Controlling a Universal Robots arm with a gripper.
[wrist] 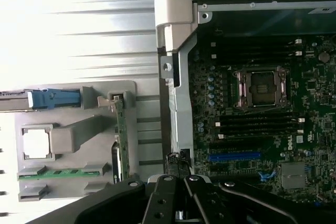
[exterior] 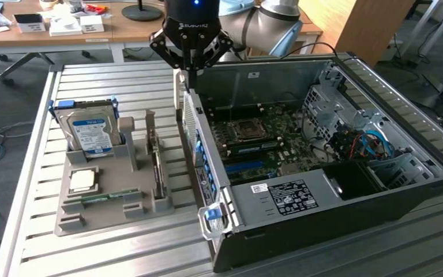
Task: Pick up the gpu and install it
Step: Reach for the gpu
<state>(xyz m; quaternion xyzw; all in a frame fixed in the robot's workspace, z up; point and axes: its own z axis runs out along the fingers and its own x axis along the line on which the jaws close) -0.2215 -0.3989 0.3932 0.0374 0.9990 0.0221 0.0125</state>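
Gpu [exterior: 154,158] stands in holder [exterior: 113,199]; tool [exterior: 191,70] fully closed, empty.

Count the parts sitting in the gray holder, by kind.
hard drive: 1
processor: 1
memory stick: 1
gpu: 1
Total: 4

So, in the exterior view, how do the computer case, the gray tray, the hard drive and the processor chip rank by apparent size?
Largest to smallest:
1. computer case
2. gray tray
3. hard drive
4. processor chip
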